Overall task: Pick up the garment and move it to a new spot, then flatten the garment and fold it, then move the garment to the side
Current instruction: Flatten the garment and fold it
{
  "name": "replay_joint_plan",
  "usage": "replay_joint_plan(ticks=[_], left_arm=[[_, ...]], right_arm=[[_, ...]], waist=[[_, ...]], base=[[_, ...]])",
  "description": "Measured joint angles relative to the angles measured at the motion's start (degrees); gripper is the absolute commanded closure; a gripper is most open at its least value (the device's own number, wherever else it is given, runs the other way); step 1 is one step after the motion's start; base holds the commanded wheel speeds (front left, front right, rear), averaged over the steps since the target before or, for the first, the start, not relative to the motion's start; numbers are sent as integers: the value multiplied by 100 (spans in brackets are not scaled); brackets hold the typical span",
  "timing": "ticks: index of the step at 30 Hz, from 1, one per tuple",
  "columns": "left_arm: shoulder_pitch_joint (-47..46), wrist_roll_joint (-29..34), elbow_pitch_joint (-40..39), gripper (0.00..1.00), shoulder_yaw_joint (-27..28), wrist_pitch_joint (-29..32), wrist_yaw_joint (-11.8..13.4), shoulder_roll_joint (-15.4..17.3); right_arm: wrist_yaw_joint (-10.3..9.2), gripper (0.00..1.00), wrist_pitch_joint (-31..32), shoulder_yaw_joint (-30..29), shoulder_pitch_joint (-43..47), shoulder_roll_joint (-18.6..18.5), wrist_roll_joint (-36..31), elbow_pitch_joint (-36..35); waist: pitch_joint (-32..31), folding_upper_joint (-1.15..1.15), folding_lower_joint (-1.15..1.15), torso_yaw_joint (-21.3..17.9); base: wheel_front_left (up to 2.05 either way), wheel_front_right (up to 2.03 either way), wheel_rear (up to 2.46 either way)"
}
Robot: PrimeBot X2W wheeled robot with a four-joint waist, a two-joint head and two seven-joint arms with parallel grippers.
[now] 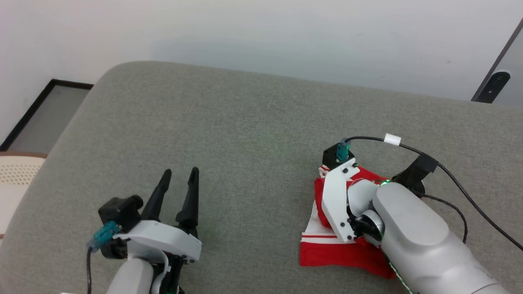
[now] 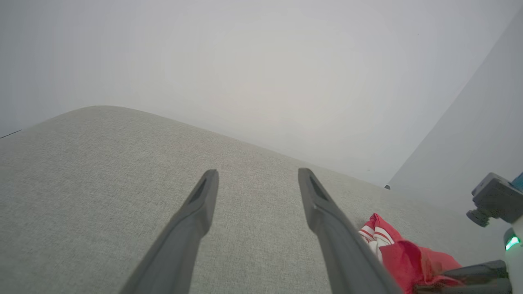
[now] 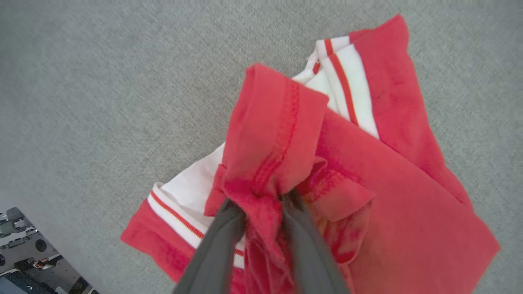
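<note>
The garment [image 1: 339,253] is a red shirt with white, red-striped trim, lying bunched in folds on the grey cushioned surface [image 1: 245,134] at the right. My right gripper [image 3: 261,200] points down into it, its two dark fingers pinching a ridge of red fabric [image 3: 278,134] by a stitched hem. In the head view the right wrist and forearm [image 1: 408,228] cover its fingers and part of the shirt. My left gripper [image 1: 179,173] hovers open over bare cushion at the lower left, well away from the shirt. Between its spread fingers [image 2: 257,175] is nothing, and the garment [image 2: 408,257] shows at the lower right.
The cushion's rounded far edge meets a white wall [image 1: 261,32]. A black-framed panel [image 1: 41,114] and a beige perforated seat [image 1: 16,171] stand off the left edge. A black cable [image 1: 449,171] loops above the right wrist. A dark fitting [image 1: 492,85] is at the far right.
</note>
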Motion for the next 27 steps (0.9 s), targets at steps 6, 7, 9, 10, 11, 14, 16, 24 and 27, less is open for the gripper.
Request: replay_joint_plan(ticks=[6,7,9,10,11,14,16,24,27], left_arm=[[4,-8,25,0,30,0,-1,56],[7,-8,29,0,37,0,0,64],[26,-8,38,0,48,0,0,75],[34,-9,45,0,55,0,0,85],[42,-8,51,0,63,0,0,94],[63,-8,73,0,82,0,-1,126],[85,-8,79,0,111,0,0,134],[304,14,59,0,182,0,0,190],[389,20,49,0,186,-1,-1,210]], right_arm=[[0,0,20,130,-140,15,121,22],[0,0,68,174,-163,13,172,-10],[1,0,193,258,-160,18,403,-129],[1,0,261,290,-159,23,512,-189],[0,0,308,323,-159,21,589,-268],[0,0,411,364,-159,22,875,-466],[1,0,419,381,-157,23,1005,-588],[0,0,548,342,-41,21,1523,-948],[0,0,569,330,-25,22,1658,-1094]], waist=[[-47,0,0,-41],[-60,0,0,-48],[-88,0,0,-62],[-103,0,0,-73],[-115,0,0,-84],[-151,0,0,-122],[-181,0,0,-151],[-313,0,0,-323],[-375,0,0,-398]], base=[[0,0,0],[0,0,0],[0,0,0],[0,0,0],[0,0,0],[0,0,0],[0,0,0],[0,0,0],[0,0,0]])
